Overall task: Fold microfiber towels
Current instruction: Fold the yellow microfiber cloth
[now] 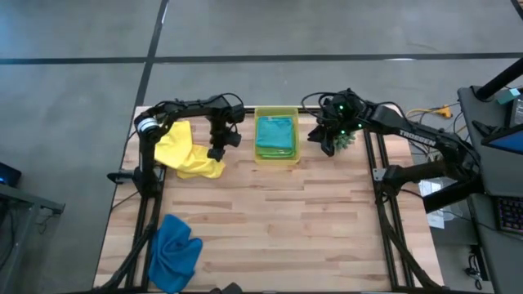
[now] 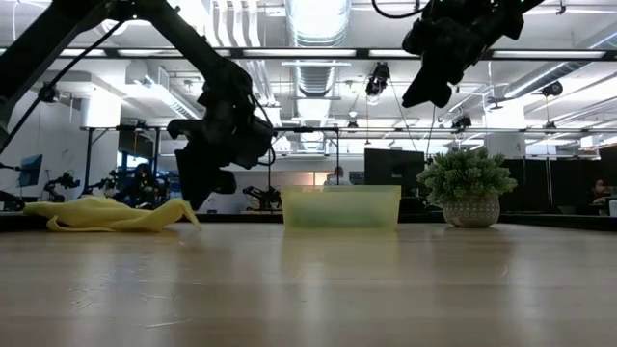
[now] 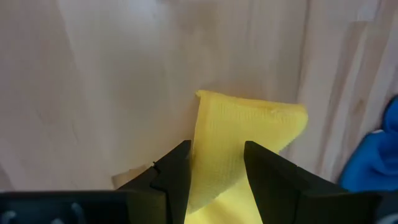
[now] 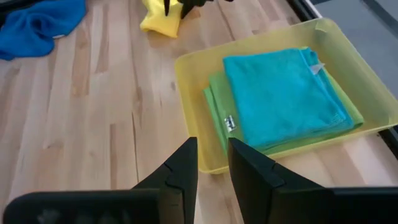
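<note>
The yellow towel (image 1: pixel 186 151) lies crumpled on the table at the far left; it also shows in the low view (image 2: pixel 106 214). My left gripper (image 1: pixel 216 152) is open just above the towel's right corner (image 3: pixel 249 124), one finger to each side, and I see no touch. The teal towel (image 4: pixel 280 96) lies folded on the folded lime green towel (image 4: pixel 214 106) inside the bin (image 1: pixel 276 158). The royal blue towel (image 1: pixel 175 250) lies bunched at the near left. My right gripper (image 4: pixel 212 158) is slightly open and empty, high above the table right of the bin.
A small spiky green plant in a pot (image 2: pixel 469 188) stands right of the bin, close under my right arm (image 1: pixel 384 122). Bare wooden table (image 1: pixel 294 220) spreads across the middle and near right.
</note>
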Motion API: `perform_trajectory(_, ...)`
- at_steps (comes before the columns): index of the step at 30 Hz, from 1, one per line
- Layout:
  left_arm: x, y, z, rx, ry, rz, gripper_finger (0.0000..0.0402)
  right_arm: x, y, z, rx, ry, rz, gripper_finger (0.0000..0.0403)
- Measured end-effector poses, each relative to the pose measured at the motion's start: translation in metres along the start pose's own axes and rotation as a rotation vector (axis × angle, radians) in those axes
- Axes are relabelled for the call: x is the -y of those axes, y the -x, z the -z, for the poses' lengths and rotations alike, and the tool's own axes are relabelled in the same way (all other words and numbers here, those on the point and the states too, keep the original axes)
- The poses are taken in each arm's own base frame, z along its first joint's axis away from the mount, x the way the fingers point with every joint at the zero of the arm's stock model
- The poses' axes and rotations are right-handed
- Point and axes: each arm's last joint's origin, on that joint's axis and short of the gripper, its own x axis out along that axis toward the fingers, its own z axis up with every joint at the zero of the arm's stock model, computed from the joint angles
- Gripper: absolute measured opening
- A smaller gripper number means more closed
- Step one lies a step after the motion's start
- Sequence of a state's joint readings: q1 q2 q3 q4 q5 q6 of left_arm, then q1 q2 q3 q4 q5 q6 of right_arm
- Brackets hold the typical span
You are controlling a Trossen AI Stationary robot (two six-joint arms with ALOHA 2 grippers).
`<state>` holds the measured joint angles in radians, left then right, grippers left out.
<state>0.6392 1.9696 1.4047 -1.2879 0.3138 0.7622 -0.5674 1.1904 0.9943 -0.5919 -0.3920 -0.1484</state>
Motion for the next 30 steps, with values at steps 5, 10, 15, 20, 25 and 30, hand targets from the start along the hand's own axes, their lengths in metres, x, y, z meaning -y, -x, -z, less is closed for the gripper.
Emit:
perform_trajectory(5,-0.001,-0.002,0.001,-0.036,0.026,-0.026,0.0134,-0.001,0.003,0.000,0.009,-0.020,0.001,0.0081)
perform_trajectory(10,-0.011,-0.001,0.000,-0.130,0.059,-0.248,0.0134,-0.001,0.003,0.000,0.008,-0.049,0.001,0.0077)
perform_trajectory(15,-0.011,-0.001,0.000,-0.108,0.056,-0.220,0.0134,-0.002,0.003,0.000,0.005,-0.068,0.000,0.0079)
perform_trajectory(20,-0.011,-0.010,0.002,-0.121,0.066,-0.150,0.0130,-0.003,0.006,0.001,0.001,-0.070,-0.001,0.0074)
perform_trajectory(25,-0.005,-0.010,-0.001,-0.137,0.034,-0.129,0.0042,-0.003,0.007,0.001,0.002,-0.065,0.000,0.0068)
perform_trajectory(30,0.003,0.011,-0.006,-0.073,0.095,-0.117,0.0004,-0.003,0.007,0.000,0.020,-0.056,0.001,0.0068)
